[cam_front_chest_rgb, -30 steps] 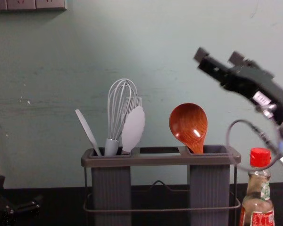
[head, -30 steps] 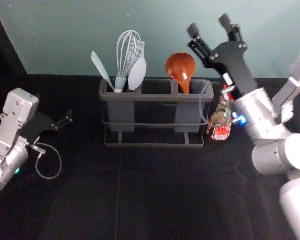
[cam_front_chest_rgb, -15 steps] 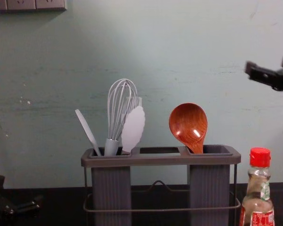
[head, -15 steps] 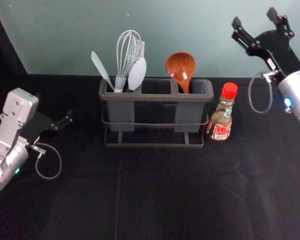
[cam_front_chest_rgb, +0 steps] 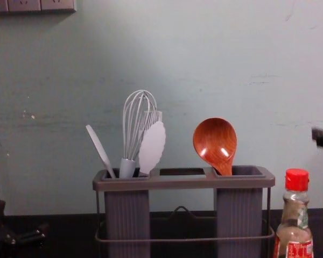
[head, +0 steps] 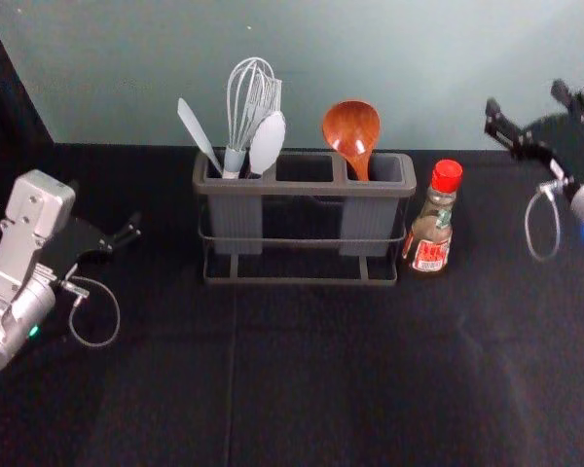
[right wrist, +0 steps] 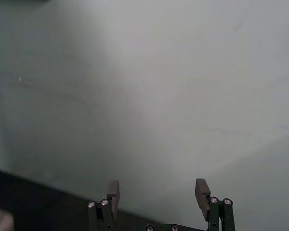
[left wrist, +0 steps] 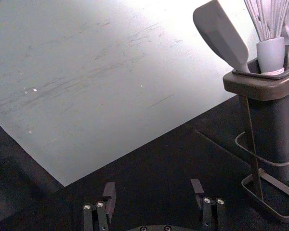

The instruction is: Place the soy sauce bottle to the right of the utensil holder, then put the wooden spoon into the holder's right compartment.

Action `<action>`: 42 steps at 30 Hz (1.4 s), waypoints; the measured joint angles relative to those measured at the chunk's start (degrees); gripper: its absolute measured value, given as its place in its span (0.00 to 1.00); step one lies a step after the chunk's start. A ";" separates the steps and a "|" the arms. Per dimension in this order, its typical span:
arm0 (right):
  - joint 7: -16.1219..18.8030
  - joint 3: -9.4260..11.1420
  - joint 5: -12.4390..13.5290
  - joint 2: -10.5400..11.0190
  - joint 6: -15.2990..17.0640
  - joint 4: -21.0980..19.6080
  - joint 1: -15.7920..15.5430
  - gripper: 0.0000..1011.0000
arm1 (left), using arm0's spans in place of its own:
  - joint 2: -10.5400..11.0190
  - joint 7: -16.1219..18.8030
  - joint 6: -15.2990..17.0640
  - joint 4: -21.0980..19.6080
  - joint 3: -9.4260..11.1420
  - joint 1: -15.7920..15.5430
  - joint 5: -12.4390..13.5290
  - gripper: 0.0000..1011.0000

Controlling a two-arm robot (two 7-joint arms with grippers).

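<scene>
The grey utensil holder (head: 307, 191) stands near the line where the black cloth (head: 331, 379) meets the pale green wall (head: 389, 58), and the cloth runs broadly forward from its wire base. At the holder's right end, the soy sauce bottle (head: 431, 230) stands upright just beside the rim. Beyond it, a strip of cloth and wall gives the right gripper (head: 528, 99) side room; that gripper hangs near the head view's right edge, and in the chest view a fingertip shows at the right edge, higher than the bottle's cap. It is released, its fingers spread apart with wall showing between them. The left gripper (head: 131, 230) is parked to the left of the holder, well apart from it, its fingers also parted.

From the right gripper, the bottle lies to the left and lower down, and the wooden spoon (head: 351, 129) farther left. The spoon rests in the holder's right compartment, bowl up, its handle slanting down inside.

The spoon's round bowl is reddish brown, glossy and grained. The bottle is see-through, narrowing to a red cap, with a red-and-white label. Ribbed cups hang in the holder's smooth, rounded frame; the left one bears a wire whisk (head: 253, 102), a slim leaning spatula (head: 197, 132) and a pale scallop-edged utensil (head: 268, 144).
</scene>
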 joint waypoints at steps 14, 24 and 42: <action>-0.33 2.85 -0.47 -0.25 -1.89 -2.67 -10.42 0.99 | 0.00 0.00 0.00 0.00 0.00 0.00 0.00 1.00; 2.32 2.54 0.30 -0.25 -2.08 -0.34 -11.89 0.99 | 0.00 0.00 0.00 0.00 0.00 0.00 0.00 1.00; 2.79 2.35 0.92 -0.53 -3.95 0.71 -11.84 0.99 | 0.00 0.00 0.00 0.00 0.00 0.00 0.00 1.00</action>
